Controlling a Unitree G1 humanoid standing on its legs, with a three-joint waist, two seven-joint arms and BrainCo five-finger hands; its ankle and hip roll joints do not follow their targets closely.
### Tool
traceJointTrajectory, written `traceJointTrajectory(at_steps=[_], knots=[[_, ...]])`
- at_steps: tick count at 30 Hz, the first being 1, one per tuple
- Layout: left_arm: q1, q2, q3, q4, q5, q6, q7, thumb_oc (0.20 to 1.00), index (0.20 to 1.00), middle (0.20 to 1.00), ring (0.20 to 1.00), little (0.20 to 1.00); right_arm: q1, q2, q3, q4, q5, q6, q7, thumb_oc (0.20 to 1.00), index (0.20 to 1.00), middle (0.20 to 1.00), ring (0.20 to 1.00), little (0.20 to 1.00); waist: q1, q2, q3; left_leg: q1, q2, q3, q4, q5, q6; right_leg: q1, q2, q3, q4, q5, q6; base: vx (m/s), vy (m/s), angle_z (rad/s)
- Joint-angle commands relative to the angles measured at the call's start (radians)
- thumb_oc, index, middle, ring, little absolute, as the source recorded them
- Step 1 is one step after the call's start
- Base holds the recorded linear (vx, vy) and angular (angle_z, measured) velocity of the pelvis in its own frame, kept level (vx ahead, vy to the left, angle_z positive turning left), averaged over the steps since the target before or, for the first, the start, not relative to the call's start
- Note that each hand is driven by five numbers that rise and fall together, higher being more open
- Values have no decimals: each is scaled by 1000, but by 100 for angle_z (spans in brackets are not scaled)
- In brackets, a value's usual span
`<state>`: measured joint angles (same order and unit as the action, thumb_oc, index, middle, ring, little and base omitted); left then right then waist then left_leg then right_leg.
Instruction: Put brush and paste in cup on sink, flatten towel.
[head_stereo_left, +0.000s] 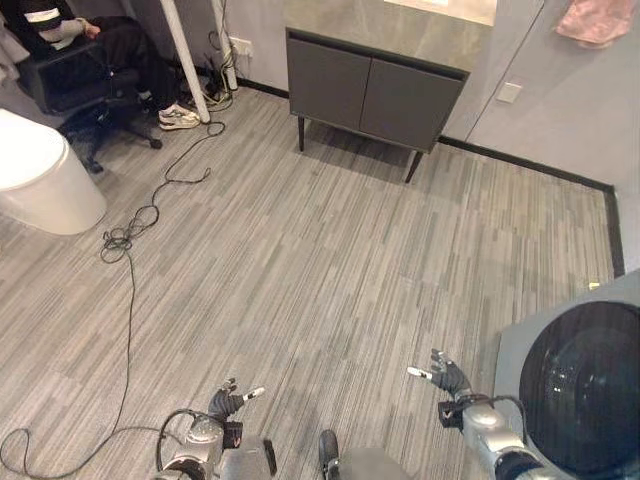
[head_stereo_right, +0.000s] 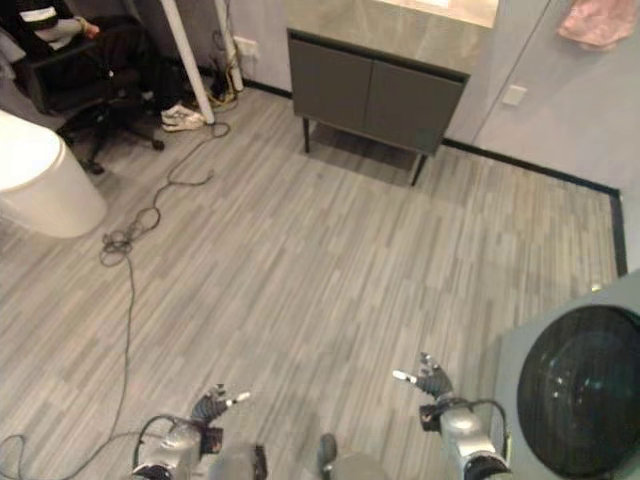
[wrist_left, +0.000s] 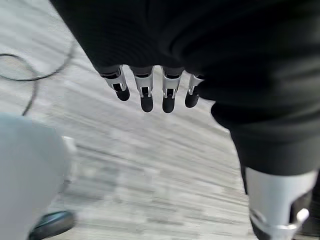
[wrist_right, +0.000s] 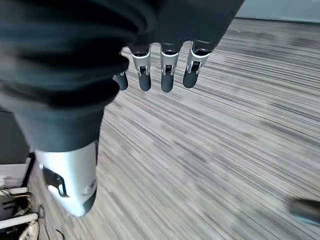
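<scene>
Both hands hang low over the wood-grain floor with relaxed, straight fingers and hold nothing: the left hand (head_stereo_left: 228, 402) at the lower left, the right hand (head_stereo_left: 446, 377) at the lower right beside the dark round door of a washing machine (head_stereo_left: 580, 385). The grey vanity cabinet (head_stereo_left: 370, 85) carrying the sink top stands well ahead against the far wall, slightly nearer the right hand's side. A pink towel (head_stereo_left: 597, 20) hangs on the wall at the upper right; brush, paste and cup cannot be made out, so the robot must probably first walk forward.
</scene>
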<state>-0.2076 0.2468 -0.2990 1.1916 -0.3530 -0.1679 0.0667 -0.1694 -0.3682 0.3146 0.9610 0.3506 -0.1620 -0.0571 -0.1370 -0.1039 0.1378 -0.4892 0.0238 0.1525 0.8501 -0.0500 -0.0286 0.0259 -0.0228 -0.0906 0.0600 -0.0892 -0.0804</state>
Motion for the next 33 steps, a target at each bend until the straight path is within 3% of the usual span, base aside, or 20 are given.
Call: traceJointTrajectory(at_steps=[1, 2, 3, 8, 9, 11, 12, 13, 14, 16, 17, 18, 19, 21, 25, 26, 27, 28, 29, 33], knots=[[0, 11, -14, -42, 1, -25, 14, 1000, 1000, 1000, 1000, 1000, 33, -54, 18, -24, -61, -27, -6, 1000, 1000, 1000, 1000, 1000, 39, 74, 48, 159, 9, 20, -685, 134, -21, -108, 69, 96, -30, 71, 130, 563, 73, -9], [0, 11, -14, -42, 1, -25, 14, 1000, 1000, 1000, 1000, 1000, 33, -54, 18, -24, -61, -27, -6, 1000, 1000, 1000, 1000, 1000, 39, 73, 47, 163, 7, 20, -694, 139, -21, -108, 68, 97, -31, 71, 130, 639, 114, -64], [5, 20, -19, -49, 18, -29, 13, 1000, 1000, 1000, 1000, 1000, 24, -52, 39, -16, -91, -31, -9, 1000, 1000, 1000, 1000, 1000, 73, 86, 57, 116, 30, -38, -937, 194, -39, -46, 81, 125, -24, 19, 134, 598, 100, -79], [51, 53, -28, -106, 76, -34, 22, 1000, 1000, 1000, 1000, 1000, 2, -36, 72, -1, -120, -19, 9, 1000, 1000, 1000, 1000, 1000, 116, 89, 29, 84, 80, -31, -932, 244, -49, 44, 91, 224, 27, -83, 129, 703, 172, -125], [125, 122, -46, -299, 104, -39, 8, 1000, 1000, 1000, 1000, 1000, 17, -40, 68, -57, -118, -9, 31, 1000, 1000, 1000, 1000, 1000, 158, 63, 20, 40, 34, -78, -790, 263, -20, 89, 51, 243, 120, -127, 140, 856, 312, -106], [169, 174, -56, -415, 141, -37, 0, 1000, 1000, 1000, 1000, 1000, 44, -43, 27, -99, -111, -8, 37, 1000, 1000, 1000, 1000, 1000, 164, 38, 13, 57, -8, -46, -702, 202, 12, 49, 4, 226, 312, 55, 205, 918, 395, -59], [174, 191, -58, -432, 150, -26, -5, 1000, 1000, 1000, 1000, 1000, 44, -43, 14, -125, -111, -3, 37, 1000, 1000, 1000, 1000, 1000, 153, 50, 31, 129, -10, -20, -711, 166, 33, -64, -15, 182, 497, 231, 232, 1093, 695, -37], [197, 225, -60, -499, 172, -19, -22, 1000, 1000, 1000, 1000, 1000, 55, -53, 14, -188, -156, 4, 43, 1000, 1000, 1000, 1000, 1000, 122, 100, 70, 271, -3, 14, -772, 120, 61, -211, -19, 74, 686, 253, 247, 1257, 803, -4], [186, 224, -62, -464, 182, -22, -25, 1000, 1000, 1000, 1000, 1000, 62, -59, 13, -202, -170, -3, 50, 1000, 1000, 1000, 1000, 1000, 90, 108, 79, 345, -24, 9, -816, 99, 60, -321, 42, 72, 627, 176, 245, 923, 608, -22], [177, 217, -59, -453, 179, -23, -23, 1000, 1000, 1000, 1000, 1000, 63, -57, 12, -197, -165, 0, 46, 1000, 1000, 1000, 1000, 1000, 78, 113, 84, 381, -29, 13, -831, 87, 58, -354, 31, 48, 563, 160, 245, 546, 210, -49], [149, 195, -66, -412, 182, -22, -13, 1000, 1000, 1000, 1000, 1000, 62, -53, 14, -184, -159, 0, 35, 1000, 1000, 1000, 1000, 1000, 58, 114, 84, 430, -45, 5, -841, 50, 44, -392, 9, -3, 367, 113, 229, 542, 145, -26], [149, 195, -66, -412, 182, -22, -13, 1000, 1000, 1000, 1000, 1000, 62, -53, 14, -184, -159, 0, 35, 1000, 1000, 1000, 1000, 1000, 58, 114, 84, 430, -44, 4, -841, 50, 44, -391, 9, -3, 367, 113, 229, 855, 74, 13], [100, 171, -83, -384, 195, -23, -11, 1000, 1000, 1000, 1000, 1000, 62, -46, 12, -162, -153, 2, 23, 1000, 1000, 1000, 1000, 1000, 33, 97, 74, 488, -84, -21, -831, -11, 34, -426, -16, -1, 73, 157, 233, 694, -1, 45], [41, 155, -95, -341, 213, -30, 2, 1000, 1000, 1000, 1000, 1000, 55, -39, 9, -155, -161, 9, 8, 1000, 1000, 1000, 1000, 1000, 18, 98, 81, 550, -75, -31, -817, -58, 17, -466, -75, -37, -85, 205, 249, 754, -16, 80], [35, 138, -88, -337, 224, -32, 16, 1000, 1000, 1000, 1000, 1000, 43, -35, 12, -164, -185, 14, 4, 1000, 1000, 1000, 1000, 1000, 36, 122, 81, 623, -50, -19, -784, -101, -7, -464, -102, -229, -87, 208, 264, 557, -31, 61], [69, 122, -76, -333, 202, -20, 8, 1000, 1000, 1000, 1000, 1000, 70, -64, 12, -213, -180, 12, 15, 1000, 1000, 1000, 1000, 1000, 10, 117, 55, 687, -49, -34, -612, -74, -55, -393, -87, -286, 15, 212, 212, 981, -134, -57], [78, 111, -75, -325, 196, -20, 9, 1000, 1000, 1000, 1000, 1000, 79, -65, 10, -201, -177, 11, 14, 1000, 1000, 1000, 1000, 1000, 9, 123, 45, 667, -35, -31, -516, -3, -87, -368, -73, -274, 19, 213, 198, 961, -139, -60], [79, 110, -75, -325, 196, -21, 9, 1000, 1000, 1000, 1000, 1000, 79, -66, 10, -201, -177, 10, 14, 1000, 1000, 1000, 1000, 1000, 9, 124, 44, 664, -33, -31, -512, -5, -88, -368, -72, -275, 18, 213, 197, 614, -250, -25], [91, 97, -63, -305, 174, -12, 8, 1000, 1000, 1000, 1000, 1000, 74, -75, 14, -203, -173, 5, 2, 1000, 1000, 1000, 1000, 1000, 31, 113, 41, 556, 22, -22, -201, 173, -163, -294, -46, -278, 27, 185, 147, 520, -266, 30], [99, 89, -81, -296, 164, -14, 21, 1000, 1000, 1000, 1000, 1000, 49, -105, 33, -197, -180, 3, -25, 1000, 1000, 1000, 1000, 1000, 78, 67, 64, 313, 35, -6, -56, 110, -82, -187, -34, -205, -29, 141, 105, 465, -165, -21]])
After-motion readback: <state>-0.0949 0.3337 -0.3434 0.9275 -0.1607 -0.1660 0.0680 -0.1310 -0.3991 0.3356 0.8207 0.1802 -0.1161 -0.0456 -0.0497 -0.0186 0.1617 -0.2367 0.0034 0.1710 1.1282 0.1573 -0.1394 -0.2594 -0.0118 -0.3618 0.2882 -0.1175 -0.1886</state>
